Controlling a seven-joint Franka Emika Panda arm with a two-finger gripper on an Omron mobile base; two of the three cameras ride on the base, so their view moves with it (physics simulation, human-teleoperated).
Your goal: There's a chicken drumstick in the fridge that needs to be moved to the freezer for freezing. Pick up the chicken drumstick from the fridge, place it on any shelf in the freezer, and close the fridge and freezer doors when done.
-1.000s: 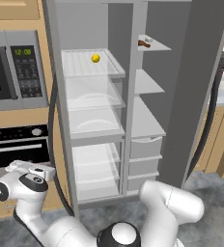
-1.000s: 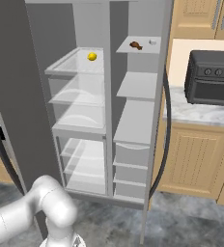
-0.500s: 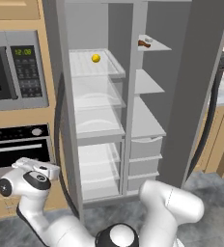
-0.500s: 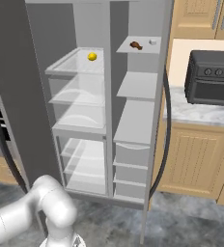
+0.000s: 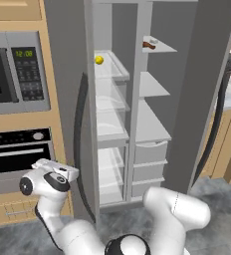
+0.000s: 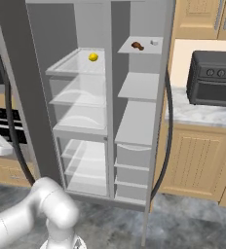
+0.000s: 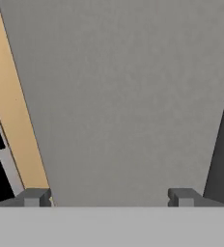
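Both doors point(image 5: 67, 99) open; pincer point(image 7: 109, 197) wide.

A: From my seat the chicken drumstick point(image 6: 137, 46) is a tiny brown blob; I can't make out its shape.

B: Same here. My tool point(image 7: 109, 197) fingertips are in view near the frame's bottom.

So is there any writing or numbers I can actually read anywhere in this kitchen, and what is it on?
"12:08", as best it reads, in green digits on the microwave clock display.
The buttons under that display: marks too small and blurred to read.
The knobs on the toaster oven on the counter: no legible marks.
The fridge, its shelves and the cabinets: no writing visible.
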